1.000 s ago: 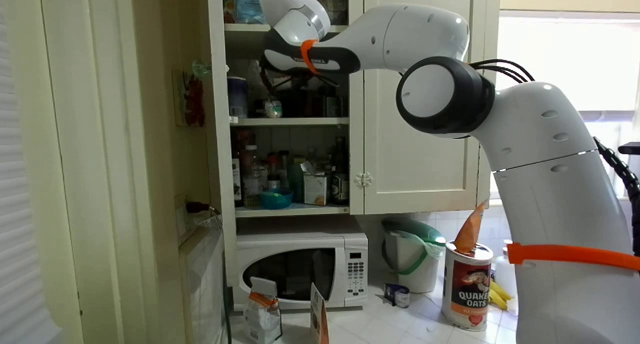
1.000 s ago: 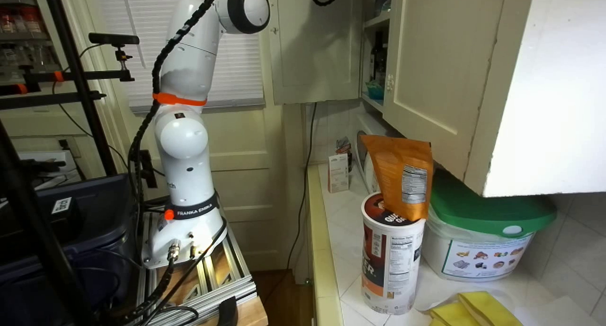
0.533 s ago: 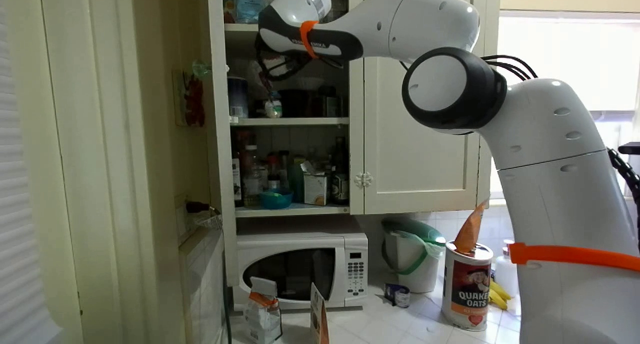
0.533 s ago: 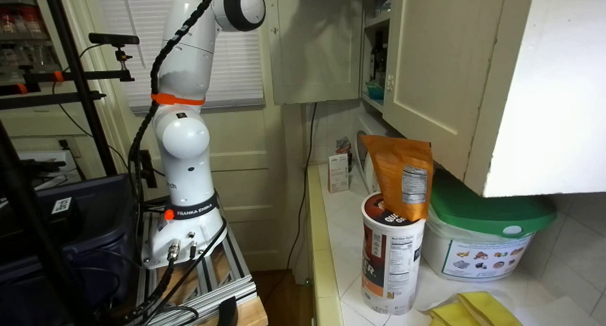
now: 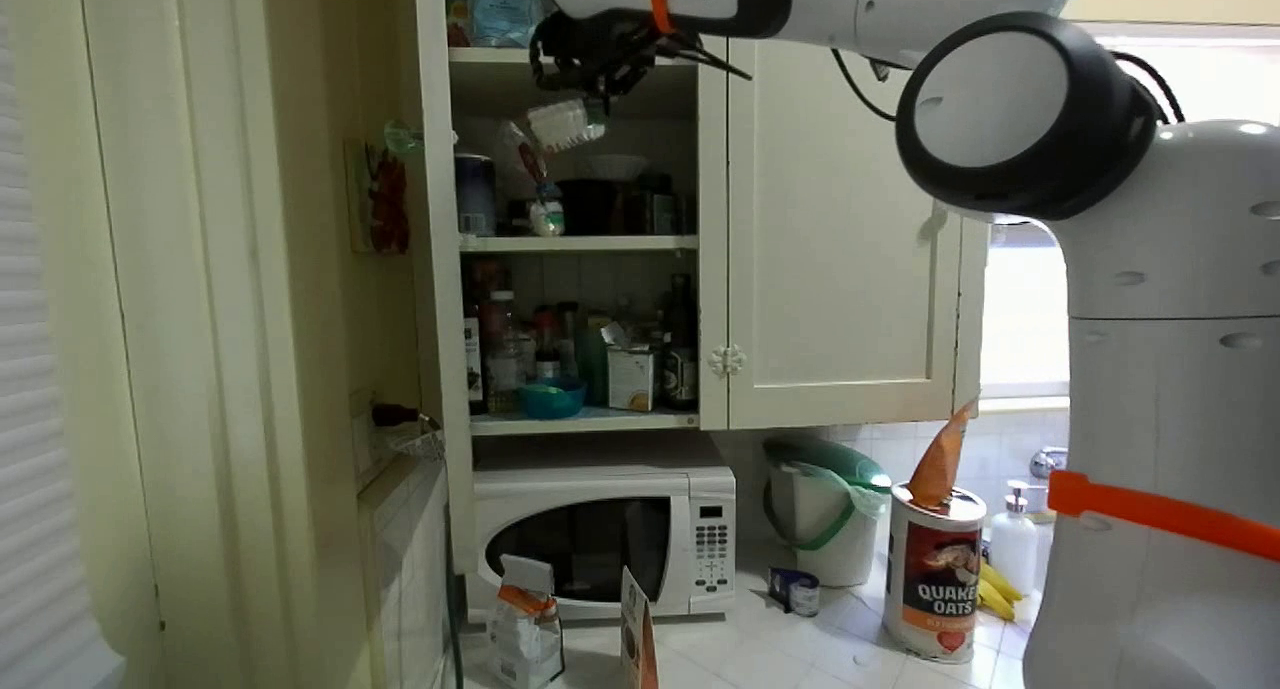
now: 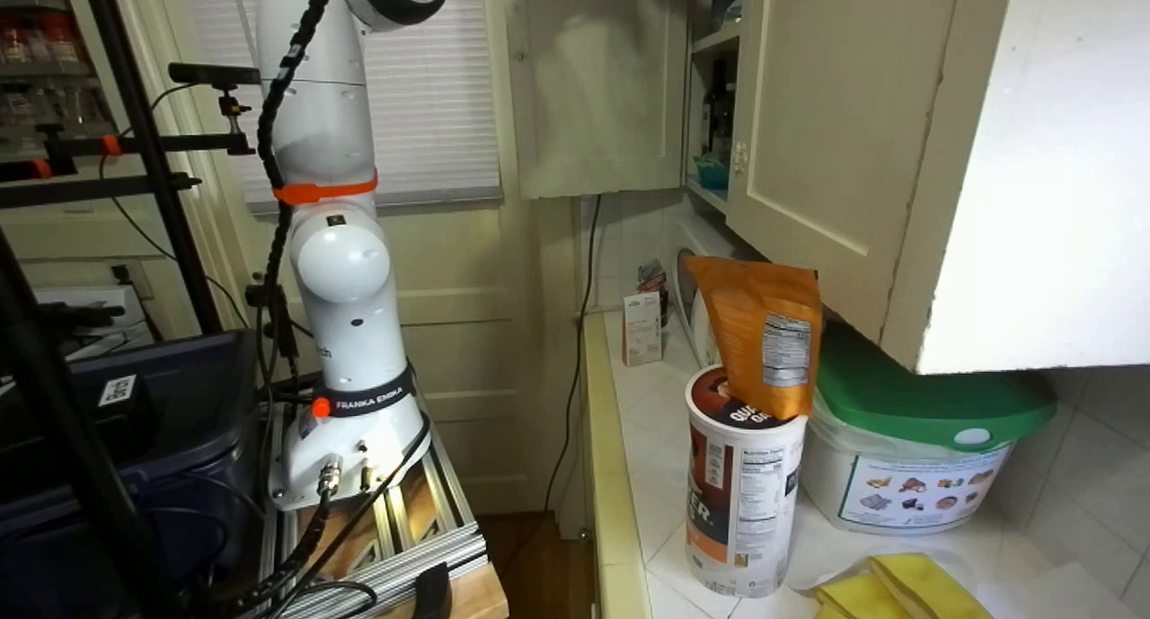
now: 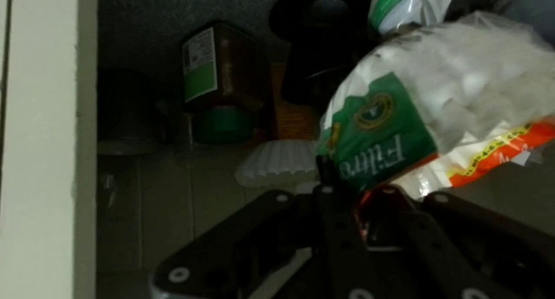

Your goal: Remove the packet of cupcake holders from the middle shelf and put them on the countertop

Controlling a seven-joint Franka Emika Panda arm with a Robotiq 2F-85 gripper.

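We've got the packet (image 7: pixel 427 97) pinched in the pincer (image 7: pixel 359 194): in the wrist view its tips are pressed onto one end of the plastic, right beside a green label (image 7: pixel 386 127) that reads "Filtro", and the rest of the packet sticks out well past them. In an exterior view, the packet hangs high above the microwave (image 5: pixel 600 539), up off the middle shelf (image 5: pixel 590 243), which is the second board up from the microwave. How far in or out of the cupboard (image 5: pixel 712 269) it hangs, we can't tell. The tabletop (image 5: pixel 745 659) is way below it, right where the microwave stands.

Also above the microwave, at that middle level, we can see a ruffled white stack (image 5: pixel 612 167). The bottom shelf (image 5: pixel 590 425), just over the microwave, has a blue bowl (image 5: pixel 552 401) and a white carton (image 5: pixel 632 379) on it.

Down on the tabletop, just in front of the microwave, we've got a bag (image 5: pixel 525 634) with an orange band and a thin box (image 5: pixel 638 629) standing upright. Off to the right of the microwave in that view there's a bin (image 5: pixel 825 529) with a green lid, then the oats can (image 5: pixel 935 579) farther along; in both exterior views we see an orange pouch (image 6: pixel 759 340) on top of that can.
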